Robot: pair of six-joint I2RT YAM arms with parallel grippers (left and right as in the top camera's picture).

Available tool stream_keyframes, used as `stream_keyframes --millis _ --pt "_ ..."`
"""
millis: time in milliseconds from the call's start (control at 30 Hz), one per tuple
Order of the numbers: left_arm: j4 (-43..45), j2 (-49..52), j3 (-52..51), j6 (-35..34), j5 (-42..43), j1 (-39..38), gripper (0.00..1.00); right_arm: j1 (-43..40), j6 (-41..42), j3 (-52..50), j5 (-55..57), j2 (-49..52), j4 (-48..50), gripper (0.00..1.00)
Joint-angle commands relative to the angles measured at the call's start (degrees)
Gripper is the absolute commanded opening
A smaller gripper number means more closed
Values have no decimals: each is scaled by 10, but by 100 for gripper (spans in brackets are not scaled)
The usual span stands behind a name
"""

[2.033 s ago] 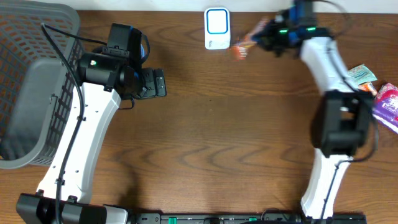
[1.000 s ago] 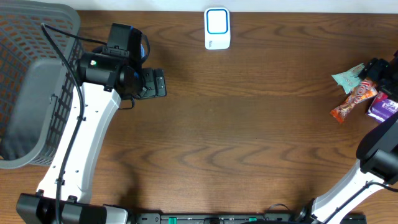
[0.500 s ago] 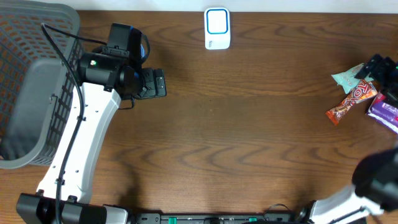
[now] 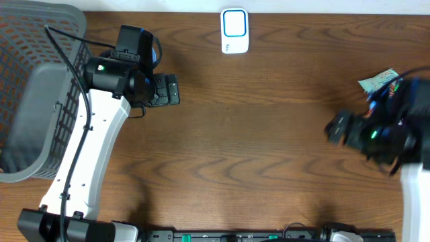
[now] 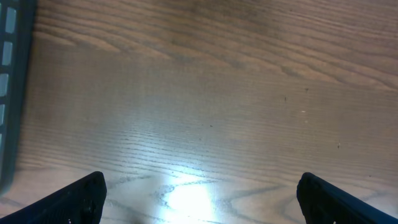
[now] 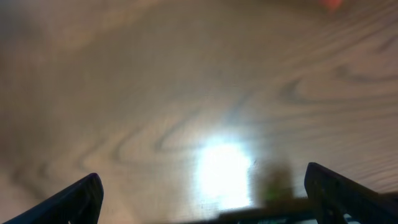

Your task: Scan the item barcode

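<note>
The white scanner with a blue ring (image 4: 234,30) stands at the table's far edge, centre. My right gripper (image 4: 338,128) is blurred with motion at the right side, and its arm covers the spot where the snack items lie. Only a pale green packet (image 4: 376,81) shows there. In the right wrist view the gripper (image 6: 202,190) is open over bare wood, with a red-orange smear (image 6: 333,3) at the top edge. No barcode shows. My left gripper (image 4: 168,89) hangs open left of centre; the left wrist view has the same gripper (image 5: 199,190) over bare wood.
A grey mesh basket (image 4: 33,101) fills the left edge of the table, and its rim (image 5: 9,93) shows in the left wrist view. The table is brown wood (image 4: 255,148).
The right arm has swung in from the right edge toward the table's middle and now covers the orange-red snack bar it had laid down. Its jaws opened wider. The left arm has not moved.
</note>
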Motion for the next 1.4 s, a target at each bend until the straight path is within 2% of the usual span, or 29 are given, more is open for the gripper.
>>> stream_keyframes --millis 0,167,267,800,1367 --pt "-2 1 -3 -3 -5 2 98 33 18 -64 -28 -55 -7 99" --pt "-2 1 -3 -3 -5 2 98 46 68 -134 -59 -115 -27 99" --pt "-2 1 -3 -3 -5 2 98 46 68 -153 -58 -128 -27 99" --pt "-2 1 -3 -3 -5 2 98 46 68 -158 -56 -126 -27 99" --pt "-2 1 -3 -3 -5 2 98 46 3 -158 -61 -161 -21 99"
